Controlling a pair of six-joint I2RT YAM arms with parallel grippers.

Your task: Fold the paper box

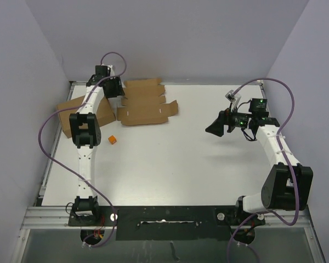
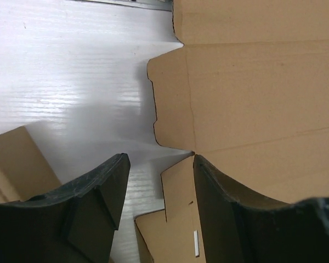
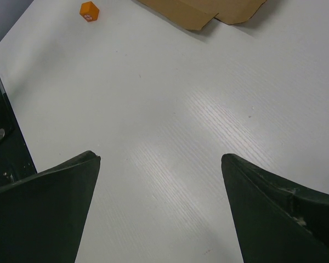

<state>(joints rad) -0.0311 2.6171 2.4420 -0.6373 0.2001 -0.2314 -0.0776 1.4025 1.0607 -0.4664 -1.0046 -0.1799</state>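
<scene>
White table [image 1: 181,164] held one flat box [image 1: 145,107] at far left; beside it lay one plain cardboard [image 1: 66,108] and one cube [image 1: 112,140]. Two claws gaped, empty: left claw [image 2: 159,159] over the box's edge, right claw [image 3: 160,156] well apart.

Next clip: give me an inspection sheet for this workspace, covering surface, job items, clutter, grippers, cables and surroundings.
Surface: white table, bare across the middle and near side.
Job's things: paper box, unfolded flat at the far left with its flaps spread.
Clutter: plain cardboard under the left arm; small orange cube near it.
Grippers: left gripper open at the paper box's edge, contact cannot be told; right gripper open over bare table, holding nothing.
Cables: purple cables loop along both arms, none lying on the paper box.
Surroundings: pale walls on three sides; black plate between the arm bases.
</scene>
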